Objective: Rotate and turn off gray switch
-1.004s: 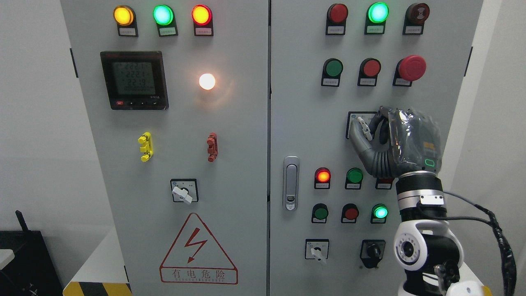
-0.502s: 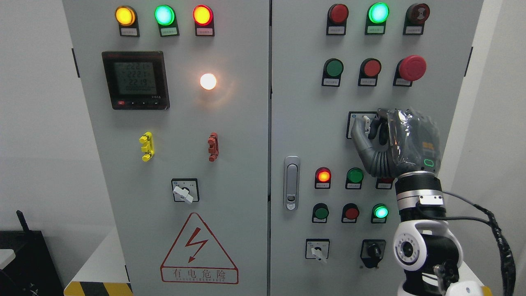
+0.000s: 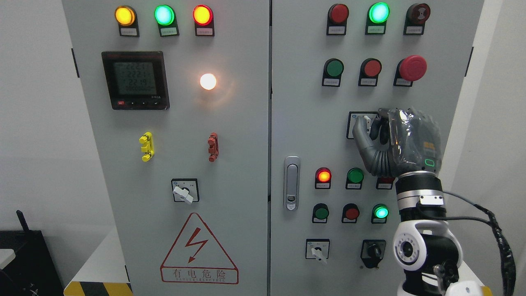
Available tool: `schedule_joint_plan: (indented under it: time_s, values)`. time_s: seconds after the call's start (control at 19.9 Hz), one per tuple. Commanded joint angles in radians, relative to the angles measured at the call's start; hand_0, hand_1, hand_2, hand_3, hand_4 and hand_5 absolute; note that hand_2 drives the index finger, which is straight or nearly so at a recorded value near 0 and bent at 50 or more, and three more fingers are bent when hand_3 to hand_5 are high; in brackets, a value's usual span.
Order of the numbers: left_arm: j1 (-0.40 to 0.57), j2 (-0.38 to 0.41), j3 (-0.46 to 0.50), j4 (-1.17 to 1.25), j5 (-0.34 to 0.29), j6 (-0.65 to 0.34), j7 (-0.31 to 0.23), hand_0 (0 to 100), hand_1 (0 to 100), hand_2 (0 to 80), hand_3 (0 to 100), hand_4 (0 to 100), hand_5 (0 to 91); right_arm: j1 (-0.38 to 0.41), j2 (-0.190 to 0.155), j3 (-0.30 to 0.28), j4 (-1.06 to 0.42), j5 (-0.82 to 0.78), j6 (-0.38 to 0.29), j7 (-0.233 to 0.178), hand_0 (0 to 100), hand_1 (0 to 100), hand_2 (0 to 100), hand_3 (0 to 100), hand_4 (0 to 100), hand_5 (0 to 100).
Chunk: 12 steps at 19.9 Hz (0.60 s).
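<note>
Slippage is the main worry here, judged from how little of the gray switch [image 3: 367,121] the fingers seem to have: its pale handle shows only as a small sliver between the thumb and the curled fingers, so a turn driven from the wrist could let the handle slide out before it reaches the off position. A second risk, also a guess, is over-rotation or a twist off the handle's axis, which would load the knob sideways against its square plate. The buttons just below the hand, the lit red button [image 3: 323,176] and the green button [image 3: 354,176], sit near the heel of the palm and could be bumped if the wrist drops while turning.

The switch sits on the right cabinet door, at mid-height, right of the door latch [image 3: 291,183]. The right robot hand [image 3: 396,142] is raised against it, fingers curled closed around the handle with the thumb pressing from the left; the grasp looks like a pinch. The left arm does not show.
</note>
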Motion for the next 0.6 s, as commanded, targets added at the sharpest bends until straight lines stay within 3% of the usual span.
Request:
schedule_joint_plan:
  time_s: [0.0,0.3,0.55]
  values:
    - [0.0,0.0,-0.002,0.014,0.0,0.001,-0.001,12,39,0.0,0,0,0.0,0.0,0.001,-0.034,-0.001,-0.002,0.001,0.0,42,22,81,98,93,100]
    - [0.0,0.0,-0.002,0.014,0.0,0.001,-0.001,12,39,0.0,0,0,0.0,0.0,-0.001,-0.035,-0.004,-0.004,0.0,0.0,32,23,80,97,93,100]
    - [0.0,0.0,-0.002,0.014,0.0,0.001,-0.002,12,39,0.0,0,0,0.0,0.003,-0.006,-0.04,-0.01,-0.007,-0.007,0.0,30,24,80,97,93,100]
